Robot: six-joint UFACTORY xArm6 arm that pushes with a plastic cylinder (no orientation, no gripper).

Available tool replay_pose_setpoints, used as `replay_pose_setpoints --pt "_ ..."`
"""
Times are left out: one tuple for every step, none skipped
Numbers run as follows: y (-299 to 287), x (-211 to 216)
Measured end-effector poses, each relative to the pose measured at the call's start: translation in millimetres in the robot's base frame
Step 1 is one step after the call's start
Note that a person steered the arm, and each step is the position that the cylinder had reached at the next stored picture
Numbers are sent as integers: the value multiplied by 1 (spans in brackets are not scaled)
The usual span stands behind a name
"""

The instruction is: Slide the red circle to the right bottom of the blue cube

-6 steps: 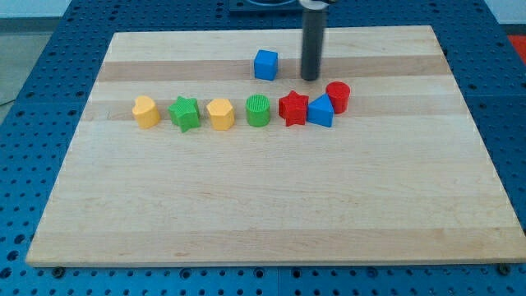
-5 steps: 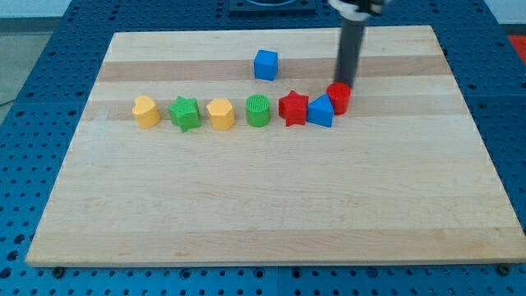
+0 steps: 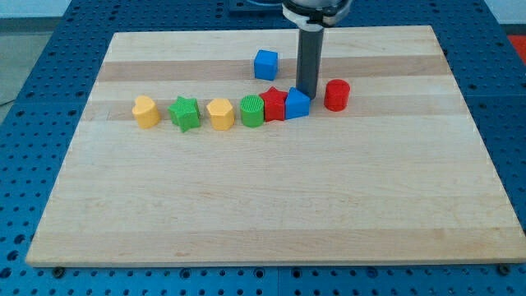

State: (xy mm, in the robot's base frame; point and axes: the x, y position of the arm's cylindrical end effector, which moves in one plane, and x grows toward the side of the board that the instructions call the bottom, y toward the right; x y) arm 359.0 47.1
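Observation:
The red circle [image 3: 336, 94] stands on the board to the lower right of the blue cube [image 3: 265, 64], some way off. My tip [image 3: 306, 95] is at the upper right edge of a blue triangular block [image 3: 297, 104], between the cube and the red circle, a short gap left of the circle. The blue triangular block touches a red star [image 3: 274, 104], which touches a green circle [image 3: 252, 110].
A row runs left from the green circle: a yellow block [image 3: 220, 113], a green star [image 3: 185, 113] and another yellow block [image 3: 146, 111]. The wooden board [image 3: 271, 205] lies on a blue perforated table.
My tip went right to the red circle's top, then came back left. The blue triangular block, red star and green circle have shifted left; the red circle now stands apart from them.

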Motion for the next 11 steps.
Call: replay_pose_setpoints --pt "0 21" --pt "0 56" --pt "7 89" --pt "54 69" --pt "59 20" --pt "32 -16" --pt "31 -15" --pt "74 -14" --pt "97 -35" --pt "62 -63" --pt "6 -65"
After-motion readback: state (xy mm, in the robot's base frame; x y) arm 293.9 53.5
